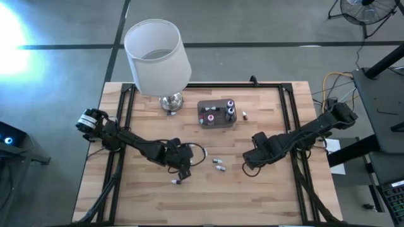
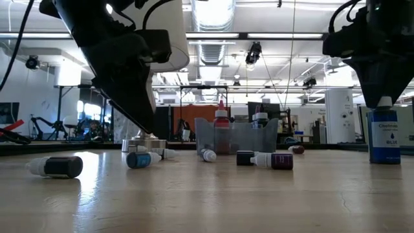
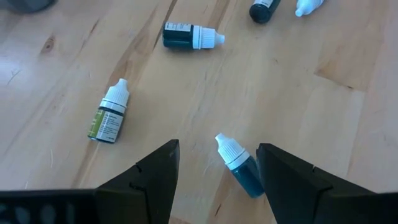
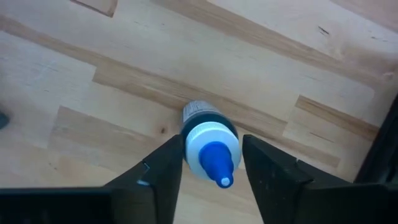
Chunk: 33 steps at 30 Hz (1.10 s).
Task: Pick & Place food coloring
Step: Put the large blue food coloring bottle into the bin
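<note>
The right gripper [image 4: 208, 163] stands over an upright blue bottle [image 4: 209, 144] of food coloring, its fingers [image 4: 158, 171] set narrowly on either side of the white collar and blue tip; whether they press it I cannot tell. The low view shows that bottle [image 2: 384, 133] standing on the bench [image 2: 207, 194] under the gripper, blue label facing the camera. The right arm reaches in from the bench's right edge, bent low, to the right of centre [image 1: 255, 157].

The left gripper [image 3: 217, 177] is partly open just above the bench, with a teal bottle [image 3: 239, 167] lying on its side between its fingers, cap pointing away. Near it lie a green-labelled bottle [image 3: 109, 113] and a dark bottle [image 3: 189, 35]. The left arm stretches in from the left edge, its gripper left of centre [image 1: 180, 162].

The high view shows the grey box [image 1: 217, 113] holding several upright bottles beside the lamp [image 1: 158, 57], and two loose bottles [image 1: 218, 164] between the grippers.
</note>
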Each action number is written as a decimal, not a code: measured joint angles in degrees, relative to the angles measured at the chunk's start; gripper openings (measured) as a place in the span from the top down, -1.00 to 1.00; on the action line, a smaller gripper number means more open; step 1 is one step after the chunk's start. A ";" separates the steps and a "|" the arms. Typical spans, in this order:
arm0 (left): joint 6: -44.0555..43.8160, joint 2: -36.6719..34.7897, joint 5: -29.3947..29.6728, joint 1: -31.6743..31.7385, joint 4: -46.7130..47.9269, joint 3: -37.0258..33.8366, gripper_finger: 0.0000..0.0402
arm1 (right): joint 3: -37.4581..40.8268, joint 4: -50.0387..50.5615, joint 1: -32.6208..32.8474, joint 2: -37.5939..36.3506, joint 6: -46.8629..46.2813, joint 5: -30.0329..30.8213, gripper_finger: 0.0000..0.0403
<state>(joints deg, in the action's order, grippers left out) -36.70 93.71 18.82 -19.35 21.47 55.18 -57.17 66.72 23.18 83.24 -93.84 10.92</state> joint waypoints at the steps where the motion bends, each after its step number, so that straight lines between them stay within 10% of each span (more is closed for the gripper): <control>1: 0.01 0.00 0.16 0.06 0.01 0.00 0.03 | 0.00 -0.02 0.00 0.00 0.04 0.00 0.26; 13: 0.19 0.00 0.31 0.28 -0.01 0.00 0.03 | -5.36 2.18 -1.67 -1.44 6.86 5.46 0.48; 23: -0.29 0.00 0.36 0.28 0.01 0.00 0.03 | -23.00 4.32 -18.14 0.86 42.47 12.26 0.48; 33: -6.23 0.00 0.72 -0.20 0.14 -0.11 0.03 | -33.65 -1.45 -32.90 13.14 65.64 5.09 0.48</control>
<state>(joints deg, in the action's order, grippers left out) -42.94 93.71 19.53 -19.54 21.61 55.07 -90.82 65.27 -9.72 96.38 -28.21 16.01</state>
